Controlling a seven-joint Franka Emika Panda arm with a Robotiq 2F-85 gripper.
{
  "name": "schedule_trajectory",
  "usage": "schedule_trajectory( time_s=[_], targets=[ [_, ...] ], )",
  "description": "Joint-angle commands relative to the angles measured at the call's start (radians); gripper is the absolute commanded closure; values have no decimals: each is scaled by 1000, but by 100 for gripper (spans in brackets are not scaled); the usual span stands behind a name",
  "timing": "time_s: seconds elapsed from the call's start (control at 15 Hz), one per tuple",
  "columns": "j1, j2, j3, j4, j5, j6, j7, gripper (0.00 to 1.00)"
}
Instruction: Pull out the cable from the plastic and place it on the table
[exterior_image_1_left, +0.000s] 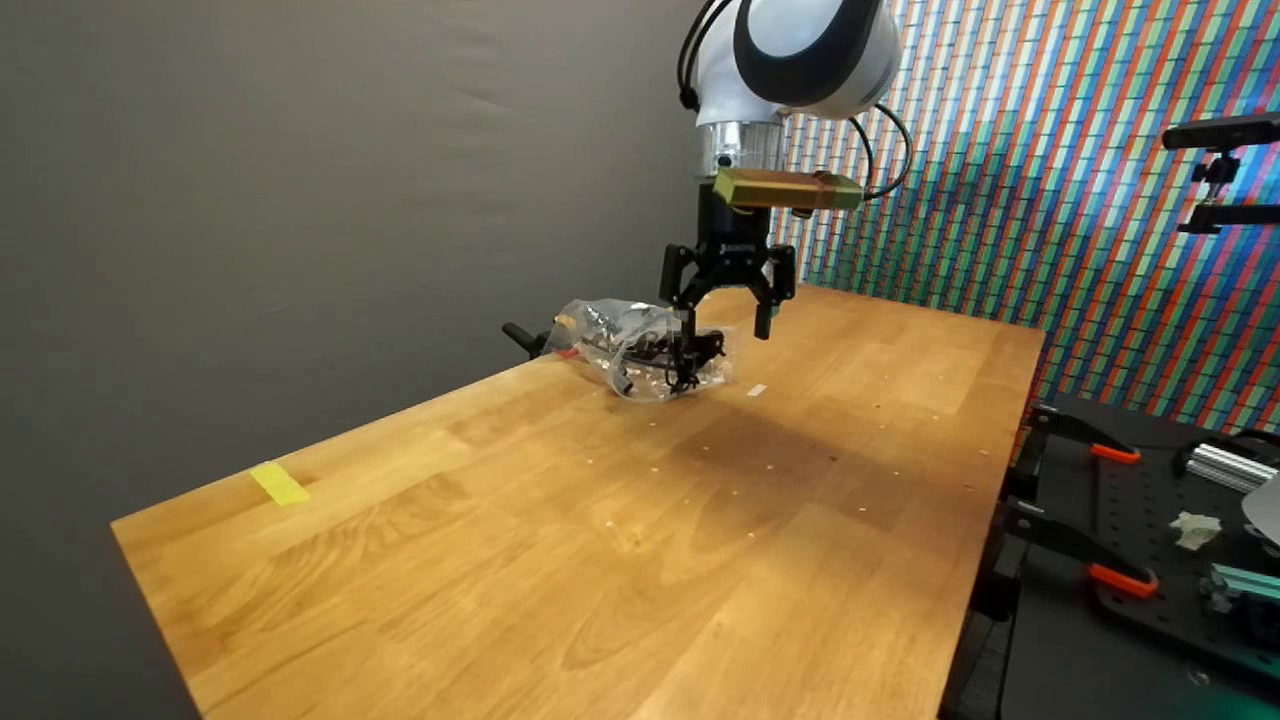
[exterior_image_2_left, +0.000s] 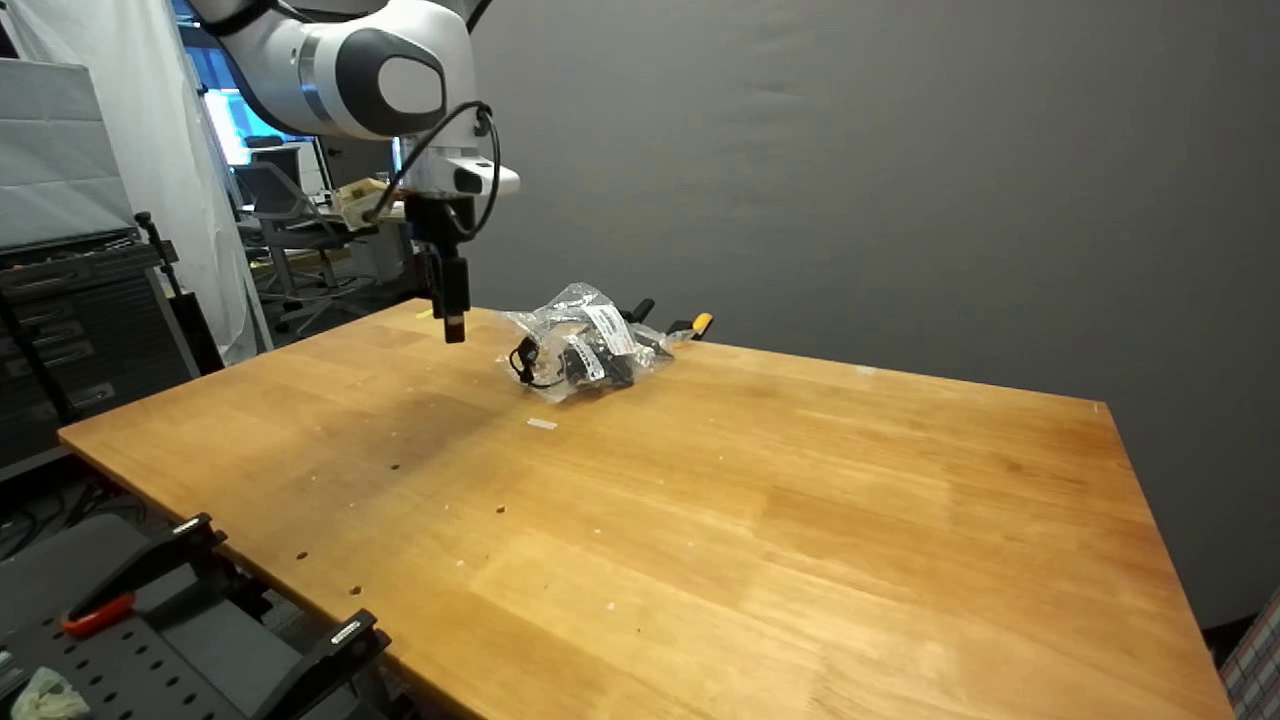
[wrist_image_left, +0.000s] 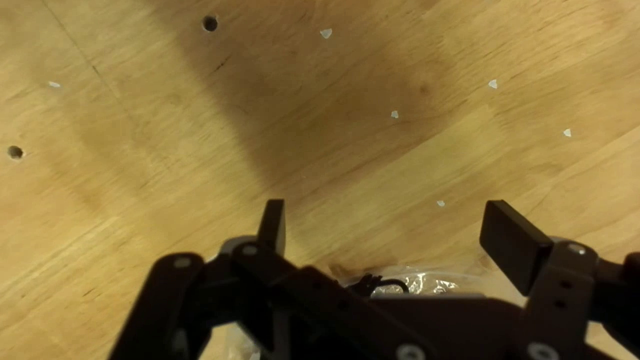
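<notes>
Hovering jaws apart, empty, pincer (exterior_image_1_left: 726, 332) has the cable (exterior_image_2_left: 614, 371), in its plastic (exterior_image_2_left: 570, 318), lower and right in an exterior view, loop end (exterior_image_2_left: 526, 354) nearer.

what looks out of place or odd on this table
Pale flecks dot the wooden table, perhaps stray scraps or chips. A short white strip near the clear plastic bag looks like leftover tape. In the wrist view, two dark round holes break the table's surface.

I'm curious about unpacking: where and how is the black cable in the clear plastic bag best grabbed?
Likely the thin loop of black cable, from above: it bows out where the bag lies nearest the open black gripper. Plastic may cover it.
</notes>
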Motion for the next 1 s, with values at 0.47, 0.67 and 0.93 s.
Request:
schedule_trajectory(
  time_s=[0.47, 0.67, 0.93],
  targets=[
    [126, 186, -129, 48, -151, 338, 86, 0],
    [173, 230, -194, 73, -173, 420, 114, 0],
    [247, 260, -278, 103, -190, 488, 130, 0]
  ],
)
